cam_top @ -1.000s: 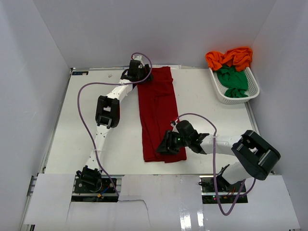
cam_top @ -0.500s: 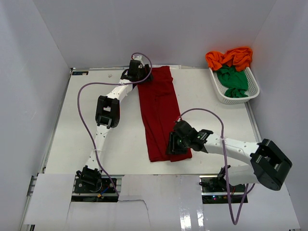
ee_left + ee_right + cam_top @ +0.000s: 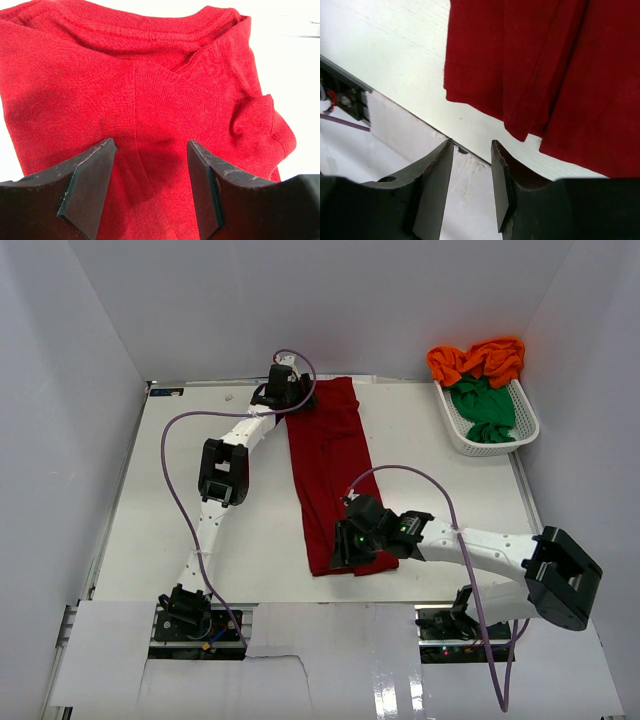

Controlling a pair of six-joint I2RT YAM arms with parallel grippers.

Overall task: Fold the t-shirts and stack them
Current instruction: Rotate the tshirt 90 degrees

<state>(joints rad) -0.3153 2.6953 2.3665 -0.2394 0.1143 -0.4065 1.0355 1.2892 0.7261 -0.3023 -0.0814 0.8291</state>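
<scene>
Claws both stand parted, neither one closed on anything. The right claw (image 3: 471, 145) has only a narrow gap between its dark fingers, and nothing sits in that gap. It hangs low over the pale worktop (image 3: 395, 50), just off the near hem of the dark red t-shirt (image 3: 530, 50), where a folded corner of cloth dips toward the fingertips. Whether a finger brushes the fabric I cannot tell from its wrist camera. From above, that claw sits at the shirt's near end, its arm reaching in low from the right.

The left claw (image 3: 150, 145) is spread wider at the far end of the same shirt. Its fingers straddle the cloth just below the collar, red fabric showing in the open space between them. A bunched sleeve pokes out to one side of the neckline.

The red shirt itself lies folded lengthwise into a long narrow strip, running from the far edge of the worktop down toward the near edge at a slight slant.

Well apart, in the far right corner, stands a white lattice basket (image 3: 465, 435). An orange t-shirt (image 3: 480, 360) is heaped over its far rim, and a green t-shirt (image 3: 485, 405) lies crumpled inside. A purple cable (image 3: 175, 470) loops along the left arm.
</scene>
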